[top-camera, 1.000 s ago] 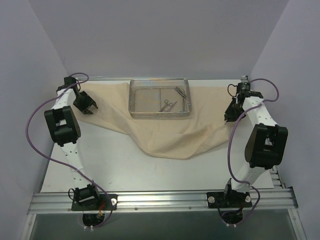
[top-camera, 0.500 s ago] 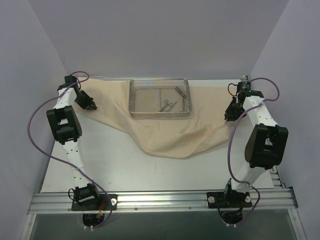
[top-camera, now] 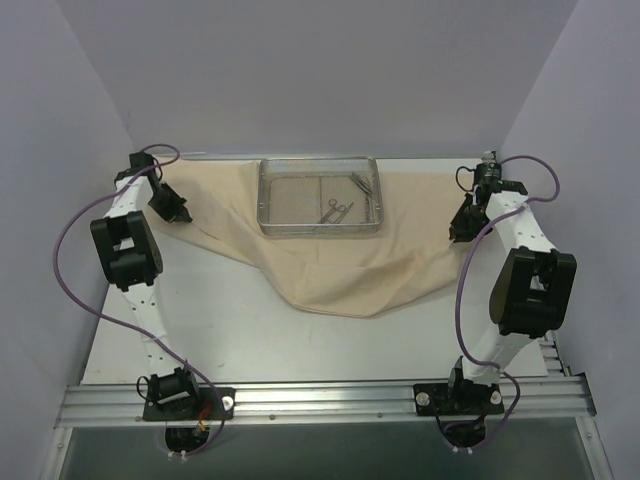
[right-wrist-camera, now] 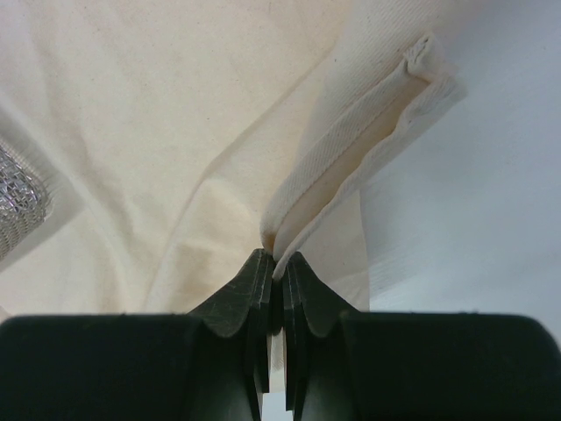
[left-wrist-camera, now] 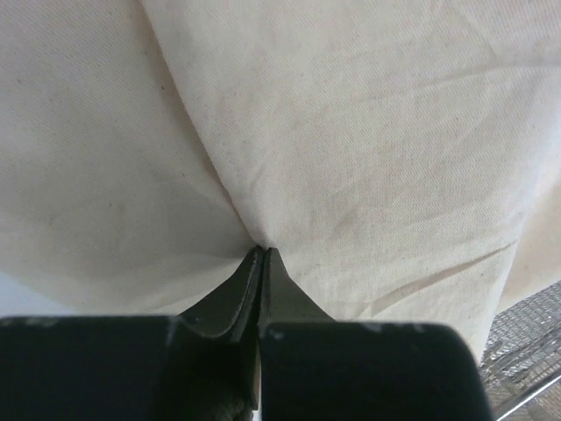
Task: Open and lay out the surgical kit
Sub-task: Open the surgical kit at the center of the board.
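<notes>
Both ends of the cloth [top-camera: 330,275] were gripped: the left gripper [left-wrist-camera: 263,256] was just snapped shut on it, the right gripper [right-wrist-camera: 275,260] was clenched on its edge; spreading was judged ready.

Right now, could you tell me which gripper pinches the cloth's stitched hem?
The right gripper clamps the folded hem of the cloth wrap; the left gripper pinches plain fabric.

Lab test cell: white-walled table [top-camera: 230,320]
</notes>
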Robot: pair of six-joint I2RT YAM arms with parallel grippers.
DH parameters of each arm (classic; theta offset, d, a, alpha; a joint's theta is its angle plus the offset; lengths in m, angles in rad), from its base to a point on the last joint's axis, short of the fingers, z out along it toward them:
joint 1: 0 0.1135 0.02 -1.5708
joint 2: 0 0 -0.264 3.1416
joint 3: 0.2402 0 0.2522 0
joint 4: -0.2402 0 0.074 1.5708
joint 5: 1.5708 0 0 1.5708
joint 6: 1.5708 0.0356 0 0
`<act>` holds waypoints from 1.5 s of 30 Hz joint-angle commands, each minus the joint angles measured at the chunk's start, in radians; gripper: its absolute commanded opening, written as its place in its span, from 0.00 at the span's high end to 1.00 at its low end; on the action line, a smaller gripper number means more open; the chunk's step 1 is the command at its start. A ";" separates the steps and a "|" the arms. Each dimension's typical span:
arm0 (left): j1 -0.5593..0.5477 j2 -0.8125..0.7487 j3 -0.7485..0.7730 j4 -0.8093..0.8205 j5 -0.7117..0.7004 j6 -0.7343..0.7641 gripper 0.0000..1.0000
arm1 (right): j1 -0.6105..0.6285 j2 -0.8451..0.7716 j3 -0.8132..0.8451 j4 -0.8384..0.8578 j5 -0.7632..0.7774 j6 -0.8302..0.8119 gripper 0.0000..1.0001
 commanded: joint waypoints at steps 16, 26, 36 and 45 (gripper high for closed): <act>-0.004 -0.468 -0.378 0.010 -0.107 0.105 0.69 | -0.185 -0.237 -0.144 -0.302 0.338 -0.038 1.00; -0.002 -0.584 -0.537 -0.003 -0.095 0.160 0.51 | -0.252 -0.243 -0.224 -0.389 0.270 0.006 0.77; 0.009 -0.617 -0.453 -0.081 -0.110 0.180 0.44 | -0.088 -0.030 0.268 -0.455 0.222 -0.092 0.13; 0.026 -0.571 -0.379 -0.141 -0.110 0.143 0.39 | 0.427 0.280 0.866 -0.250 0.086 -0.188 0.24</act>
